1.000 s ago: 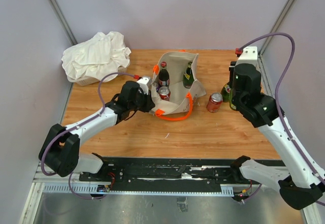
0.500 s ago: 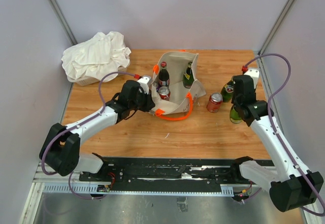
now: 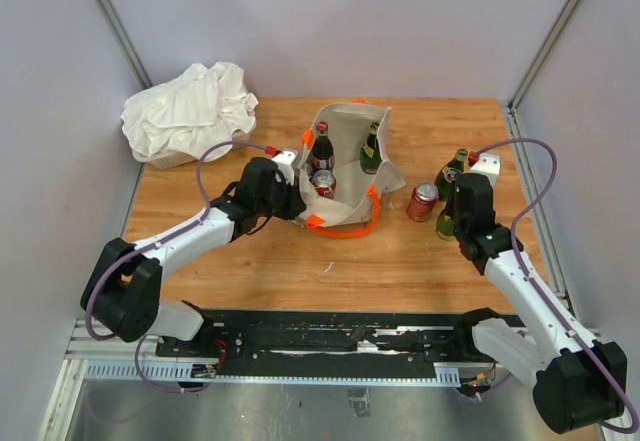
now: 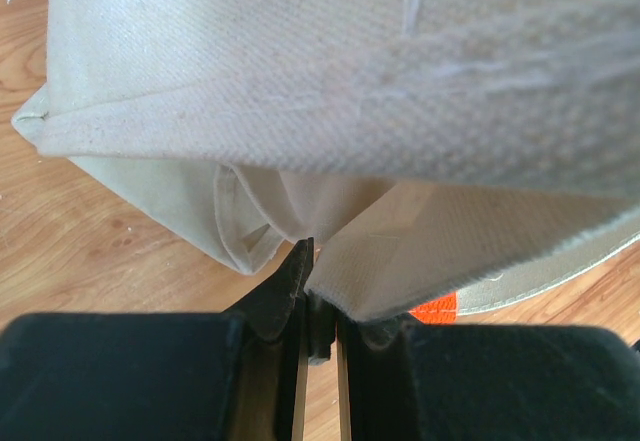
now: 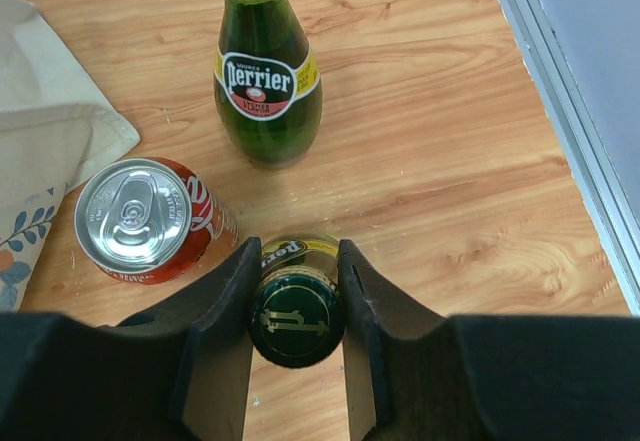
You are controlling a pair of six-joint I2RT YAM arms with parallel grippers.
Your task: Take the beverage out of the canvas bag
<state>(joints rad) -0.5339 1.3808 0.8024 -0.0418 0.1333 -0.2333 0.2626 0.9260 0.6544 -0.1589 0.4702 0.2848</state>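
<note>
top: above-behind, whole table [image 3: 400, 261] | left wrist: tight on canvas bag [image 4: 350, 111] | right wrist: downward, onto green bottle [image 5: 296, 321]

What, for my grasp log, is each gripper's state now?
Left gripper: closed, pinching the canvas bag fabric.
Right gripper: closed around the green bottle cap.

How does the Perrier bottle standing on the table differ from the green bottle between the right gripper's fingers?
The Perrier bottle stands free; the gripped bottle is held at its neck by the right gripper. The Perrier bottle's top is golden; the gripped bottle's cap is dark green with a gold mark. Both are green, upright and outside the canvas bag.
</note>
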